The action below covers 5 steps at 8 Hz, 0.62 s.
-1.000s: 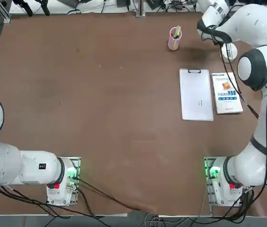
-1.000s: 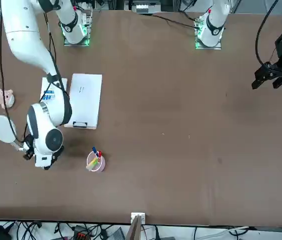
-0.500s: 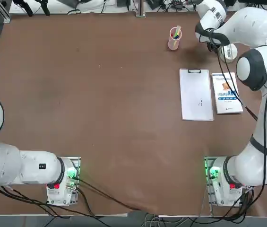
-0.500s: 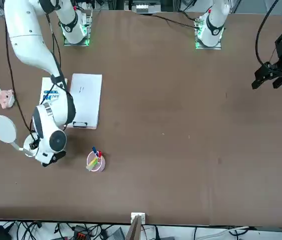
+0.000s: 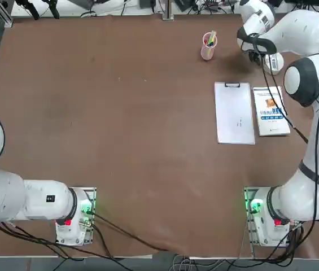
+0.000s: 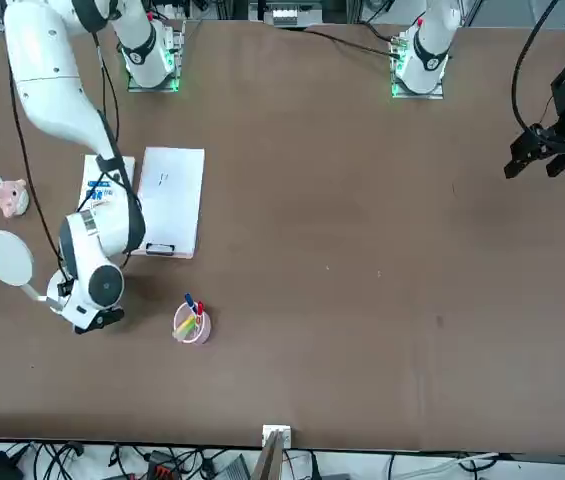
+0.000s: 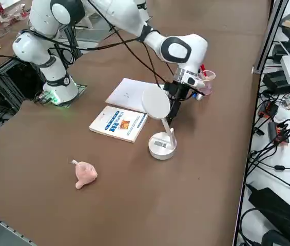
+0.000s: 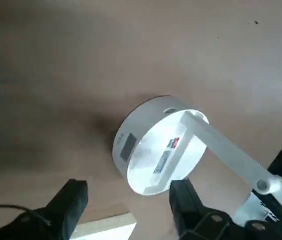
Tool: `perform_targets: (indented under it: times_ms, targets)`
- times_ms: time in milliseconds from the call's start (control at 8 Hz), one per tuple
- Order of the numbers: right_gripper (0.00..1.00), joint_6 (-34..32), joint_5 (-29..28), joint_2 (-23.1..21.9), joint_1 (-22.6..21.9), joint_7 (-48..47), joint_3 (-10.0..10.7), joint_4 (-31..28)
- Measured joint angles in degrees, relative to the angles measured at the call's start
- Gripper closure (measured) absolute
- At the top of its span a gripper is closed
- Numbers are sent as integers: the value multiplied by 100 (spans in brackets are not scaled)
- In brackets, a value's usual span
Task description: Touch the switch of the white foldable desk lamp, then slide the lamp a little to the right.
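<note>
The white foldable desk lamp stands at the far right of the table, its round disc base on the surface and its flat round head raised on the thin arm. In the front view the head shows clearly, while my hand hides most of the base. The right gripper is open, hovering just above the table beside the base on the pen-cup side, with nothing between its fingers. From the side, the gripper sits partly behind the lamp head.
A pink pen cup stands just left of my hand. A white clipboard and a book lie nearer the base. A small pink toy rests toward the right edge. Cables and boxes line the far table edge.
My right wrist came down slightly and stayed beside the lamp base. The lamp itself has stayed in place.
</note>
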State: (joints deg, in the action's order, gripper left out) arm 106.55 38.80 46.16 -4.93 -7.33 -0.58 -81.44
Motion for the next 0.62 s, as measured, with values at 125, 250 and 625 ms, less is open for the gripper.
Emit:
perform_targets:
  times_ms: [125, 250, 625]
  targets:
    - [0, 67, -50, 24, 80, -9, 0, -4]
    - [0, 88, -224, 42, 106, -45, 0, -4]
    - [0, 89, -483, 78, 64, -125, -20, -5]
